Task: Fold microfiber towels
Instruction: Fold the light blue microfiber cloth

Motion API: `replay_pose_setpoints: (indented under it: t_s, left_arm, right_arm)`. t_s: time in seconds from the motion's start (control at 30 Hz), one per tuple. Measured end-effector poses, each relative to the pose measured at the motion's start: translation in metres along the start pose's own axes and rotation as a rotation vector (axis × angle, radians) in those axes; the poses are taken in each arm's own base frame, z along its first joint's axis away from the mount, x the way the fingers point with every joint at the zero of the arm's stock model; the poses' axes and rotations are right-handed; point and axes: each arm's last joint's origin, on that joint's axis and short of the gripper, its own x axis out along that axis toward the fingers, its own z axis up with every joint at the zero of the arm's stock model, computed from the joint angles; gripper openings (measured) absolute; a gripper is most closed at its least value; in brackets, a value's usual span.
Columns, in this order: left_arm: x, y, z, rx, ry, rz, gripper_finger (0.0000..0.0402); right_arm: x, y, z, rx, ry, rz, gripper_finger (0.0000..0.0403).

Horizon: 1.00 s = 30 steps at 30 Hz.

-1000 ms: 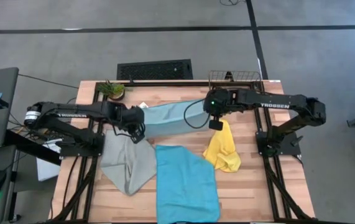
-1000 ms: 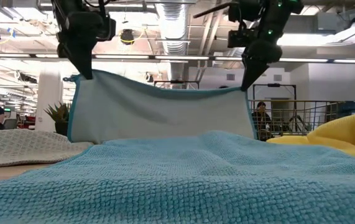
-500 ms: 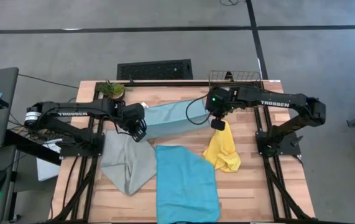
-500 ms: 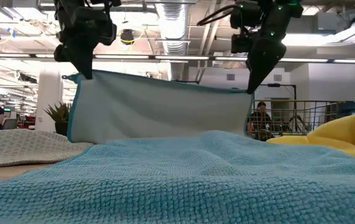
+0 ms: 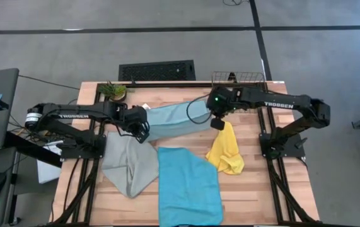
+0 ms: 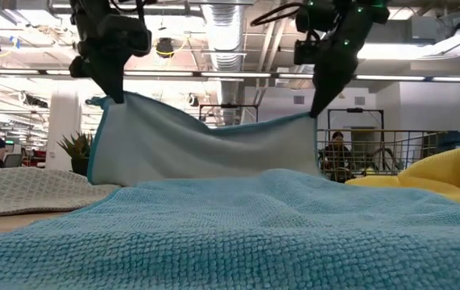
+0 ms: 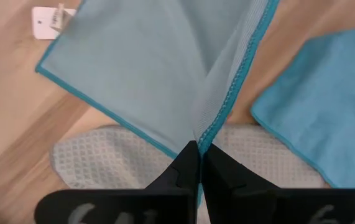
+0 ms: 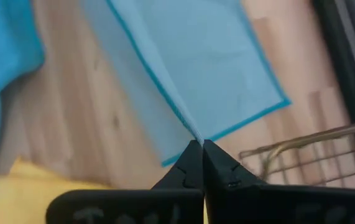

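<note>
While two end effectors pinch one pale blue towel [image 5: 170, 121], three towels lie on the table.

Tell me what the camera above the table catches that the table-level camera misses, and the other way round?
Only the high view shows the whole wooden table, the metal vent on the floor behind it, and both arms reaching in from the sides. Only the low view shows the room's ceiling ducts and people in the background. Both show the pale blue towel lifted by two corners, the left pincer and right pincer each shut on one, plus the cyan-blue towel, grey-green towel, yellow towel, potted plant and wire basket.
</note>
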Motion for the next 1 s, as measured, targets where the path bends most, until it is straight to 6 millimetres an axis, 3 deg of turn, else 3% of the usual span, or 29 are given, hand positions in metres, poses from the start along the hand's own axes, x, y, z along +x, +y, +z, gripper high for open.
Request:
replay_pose_setpoints:
  t_s: [0.27,0.43,0.73,1.0]
  left_arm:
    - [0.008,0.015,0.004,-0.105,0.000,0.063,0.0000]
    - [0.021,0.025,0.001,-0.153,0.014,0.088,0.0000]
    - [0.024,0.035,0.010,-0.159,-0.038,0.131,0.0000]
    - [0.024,0.042,0.014,-0.183,-0.050,0.144,0.0000]
  right_arm:
    - [0.006,-0.026,0.003,0.070,-0.051,-0.056,0.0006]
    - [0.025,-0.036,0.005,0.097,-0.021,-0.054,0.0005]
    - [0.065,-0.047,0.008,0.077,0.017,-0.056,0.0005]
    - [0.053,-0.053,0.006,0.103,-0.010,-0.081,0.0007]
